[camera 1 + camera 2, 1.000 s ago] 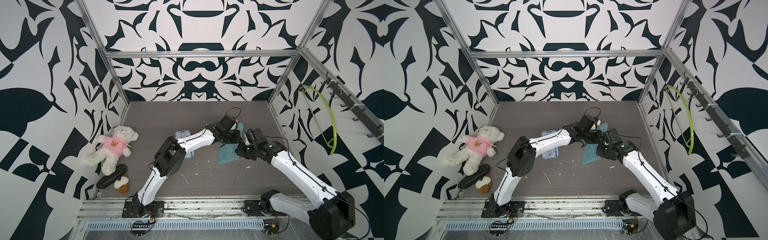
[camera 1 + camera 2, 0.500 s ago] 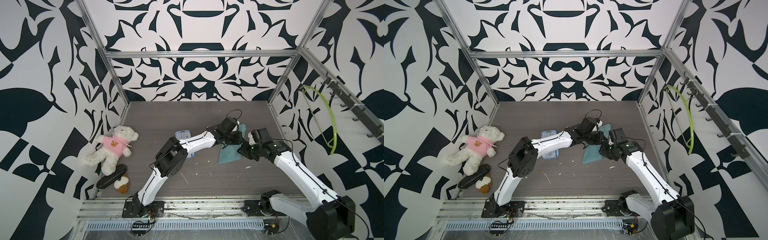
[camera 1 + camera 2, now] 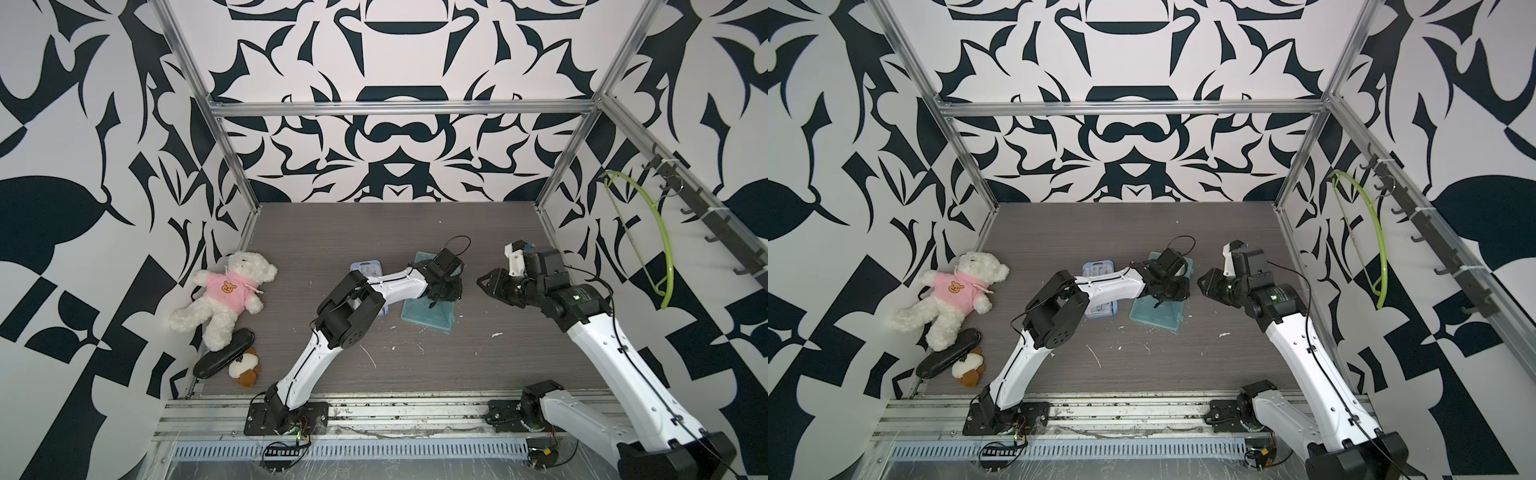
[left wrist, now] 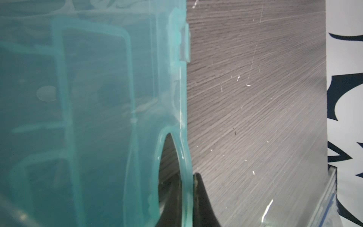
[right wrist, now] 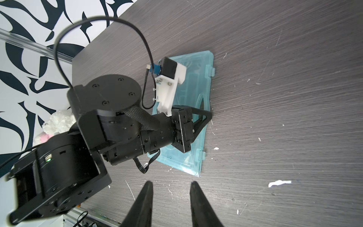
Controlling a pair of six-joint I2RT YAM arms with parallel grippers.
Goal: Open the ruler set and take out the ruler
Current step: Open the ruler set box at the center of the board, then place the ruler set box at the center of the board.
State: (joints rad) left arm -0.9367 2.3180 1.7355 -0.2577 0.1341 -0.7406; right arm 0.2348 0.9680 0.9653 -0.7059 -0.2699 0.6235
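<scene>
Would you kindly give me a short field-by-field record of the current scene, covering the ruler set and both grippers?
ruler set case: teal, translucent, flat on the table; lid appears closed
taken out: nothing visible yet
left gripper: shut on the rim of the case's finger hole
right gripper: open, empty, apart from the case
others: teddy bear; blue case beneath the left arm
</scene>
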